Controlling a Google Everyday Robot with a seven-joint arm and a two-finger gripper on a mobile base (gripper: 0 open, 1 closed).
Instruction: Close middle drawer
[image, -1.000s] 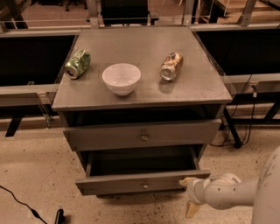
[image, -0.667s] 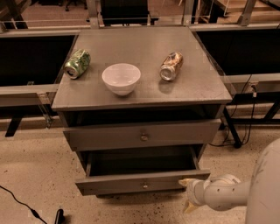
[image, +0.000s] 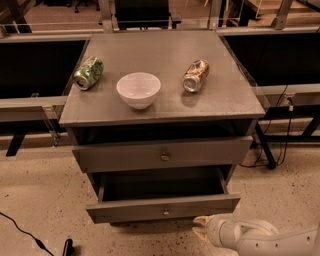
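Looking down at a grey cabinet (image: 165, 50) filling the centre of the frame. Got the middle drawer (image: 150, 209) at lower centre, pulled well out, with a small knob (image: 165, 212) on its front and the deep box showing behind it. Right above, the taller top drawer front (image: 130, 156), sticking out just a bit. Down at the bottom right, the white gripper (image: 201, 227), just beside the middle drawer's right front corner and a little below it. Its fingers are parted; can't tell whether touching the drawer. Up on the cabinet: green can (image: 89, 73) lying at left, white bowl (image: 138, 89) in the middle, brownish can (image: 195, 76) lying at right.
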